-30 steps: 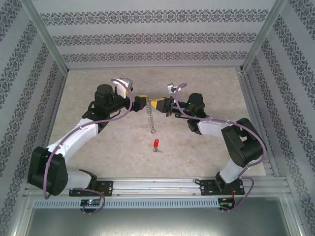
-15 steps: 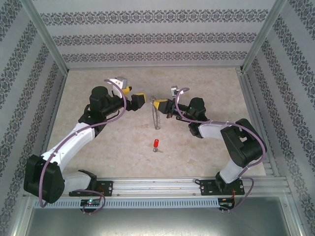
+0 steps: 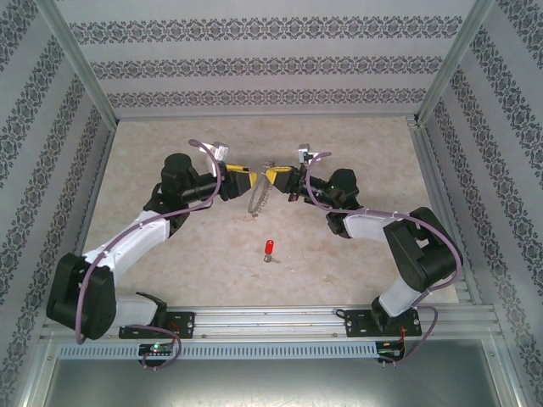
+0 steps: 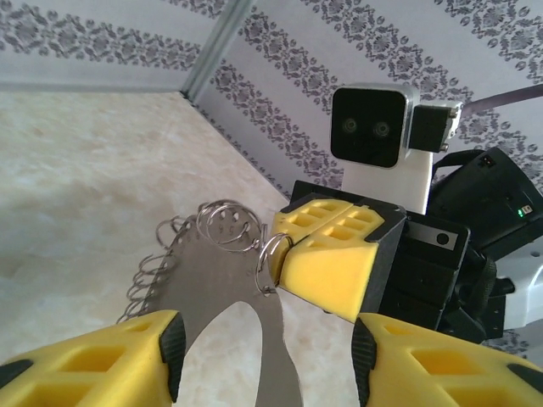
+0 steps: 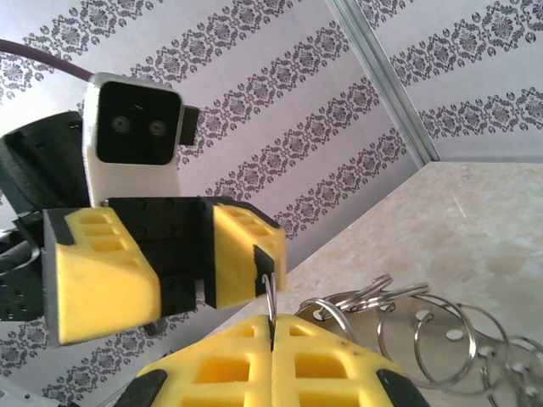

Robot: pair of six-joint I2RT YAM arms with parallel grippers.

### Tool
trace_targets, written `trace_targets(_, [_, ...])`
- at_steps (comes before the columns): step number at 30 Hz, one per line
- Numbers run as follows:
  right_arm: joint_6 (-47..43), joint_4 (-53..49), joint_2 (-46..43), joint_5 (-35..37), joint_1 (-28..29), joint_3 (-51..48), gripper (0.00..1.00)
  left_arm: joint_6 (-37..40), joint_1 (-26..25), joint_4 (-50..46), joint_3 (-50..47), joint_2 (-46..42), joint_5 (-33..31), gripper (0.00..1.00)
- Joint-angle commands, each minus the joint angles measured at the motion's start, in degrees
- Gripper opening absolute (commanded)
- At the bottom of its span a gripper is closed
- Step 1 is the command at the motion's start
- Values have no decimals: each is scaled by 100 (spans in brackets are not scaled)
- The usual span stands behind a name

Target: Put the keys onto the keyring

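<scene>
Keyring (image 3: 257,200) hangs in the air between your two arms, above the middle of the bench (image 3: 365,140). It slants down from the right tool (image 3: 276,176) toward the near side. Its lower end sits close to the bench surface, though you cannot tell from above whether it touches.

Your right tool is closed, its yellow pads pressed together on one of the wire rings (image 5: 270,298) at the top of the keyring. The right wrist camera shows that ring standing up out of the seam between the pads. The other rings fan out to the right along the grey strip (image 5: 433,335).

Your left tool (image 3: 242,180) faces the right one, tip to tip and very near it. Its jaws stand apart. In the left wrist view the grey strip (image 4: 212,284) runs down between the two yellow fingers (image 4: 93,360), with a gap showing on either side, so the left tool (image 4: 267,360) grips nothing. The right tool (image 4: 293,254) sits just beyond, pinching the ring at the strip's upper edge.

From the right wrist camera, the nearer finger of the left tool (image 5: 182,263) is right against the pinched ring.

The key (image 3: 268,248), with its red head, lies on the bench nearer to you than the keyring and apart from both tools.
</scene>
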Motion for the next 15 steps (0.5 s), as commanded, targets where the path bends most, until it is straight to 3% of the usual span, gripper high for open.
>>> trace_targets(1, [64, 489, -135, -164, -2, 189, 0, -492, -3, 795, 27, 200, 418, 54])
trace_targets(15, [480, 957, 354, -322, 11, 429, 0, -751, 0, 1348, 137, 564, 465, 49])
